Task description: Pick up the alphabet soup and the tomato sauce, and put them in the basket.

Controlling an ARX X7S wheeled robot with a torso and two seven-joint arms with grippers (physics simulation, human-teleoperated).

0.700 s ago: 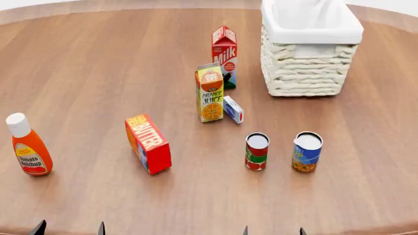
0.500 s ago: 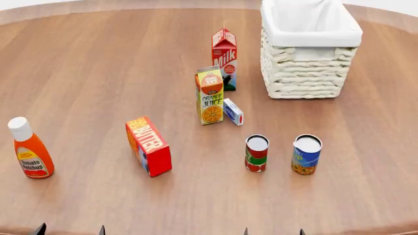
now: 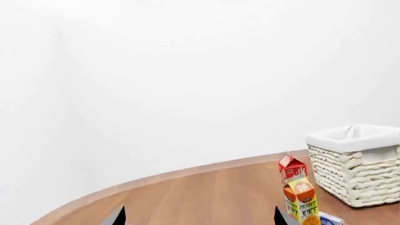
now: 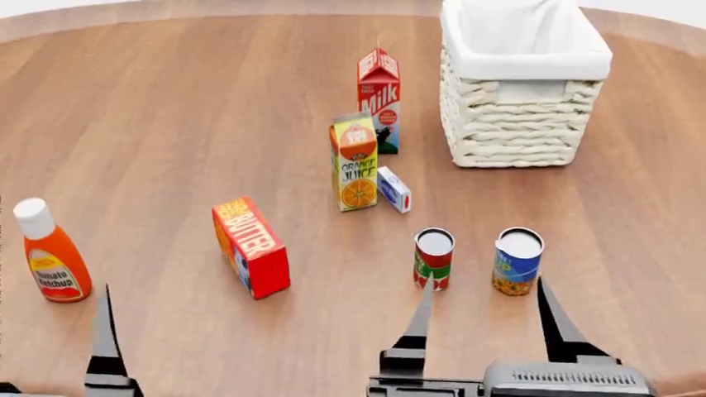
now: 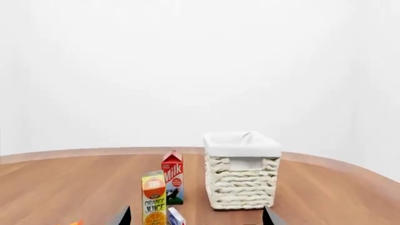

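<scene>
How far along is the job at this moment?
Nothing is done yet: the alphabet soup and tomato sauce both stand on the table, and nothing shows inside the basket. In hand: the right hand is open just short of the cans, gripping nothing. Both picks and both placements remain.

The basket [image 4: 525, 91] ran off the head view's top edge, its far rim unseen. Only one finger of the left gripper [image 4: 107, 331] showed there, and the small blue-and-white box [image 4: 394, 188] bore print too small to read
</scene>
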